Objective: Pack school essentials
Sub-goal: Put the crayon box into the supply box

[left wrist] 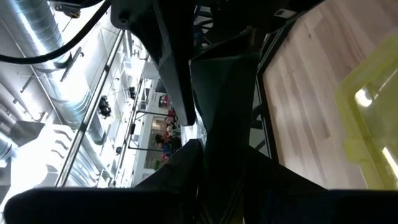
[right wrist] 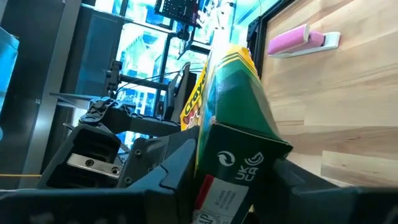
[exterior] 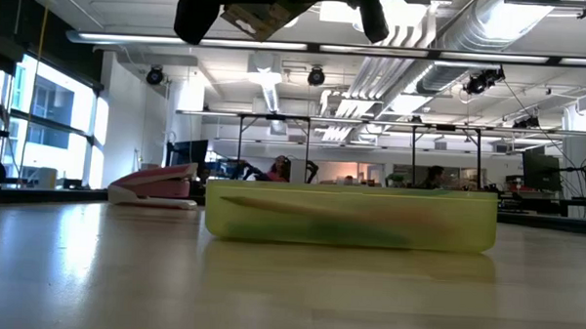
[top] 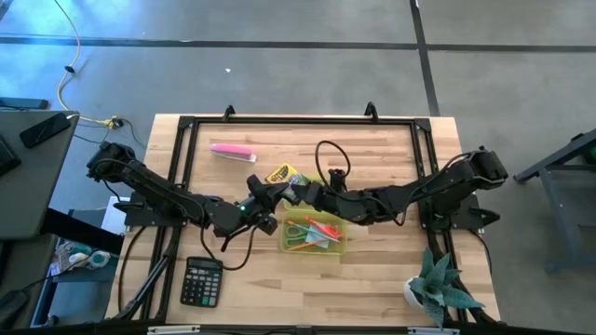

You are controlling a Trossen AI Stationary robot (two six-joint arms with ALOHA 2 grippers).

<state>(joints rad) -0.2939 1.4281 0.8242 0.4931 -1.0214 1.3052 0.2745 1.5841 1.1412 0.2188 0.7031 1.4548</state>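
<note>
Overhead, the wooden table (top: 372, 270) fills the middle of the frame, with 2 dark arms reaching in from the left and right edges and meeting near center.

The translucent yellow-green plastic case (top: 314, 233) sits just below center. Inside it lie green-handled scissors (top: 296, 234) and an orange pencil (top: 324, 226); other contents are too small to tell. In the low view the case (exterior: 350, 216) spans the middle of the frame, flat on the table, contents only a blur through its wall.

A calculator (top: 201, 281) lies lower left, a potted plant (top: 438, 284) lower right, and a pink stapler (top: 233, 152) upper left of center, well apart from the case.

The crayon box (top: 282, 174) is just above and left of the case, off the table, held between both grippers. The right wrist view shows it close up (right wrist: 233, 118), green and yellow, tilted, with the right gripper (right wrist: 233, 186) pinching its lower end between 2 fingers (right wrist: 168, 165). The pink stapler (right wrist: 298, 40) shows at the upper right of that frame.

The left gripper (top: 264, 193) sits against the box's left side overhead. In the left wrist view its fingers (left wrist: 180, 168) are clamped on a dark folded surface of the box (left wrist: 227, 93), with the case's rim (left wrist: 367, 118) at the right edge.

In the low view the box (exterior: 259, 17) hangs at the top of the frame, above the case's left end.
</note>
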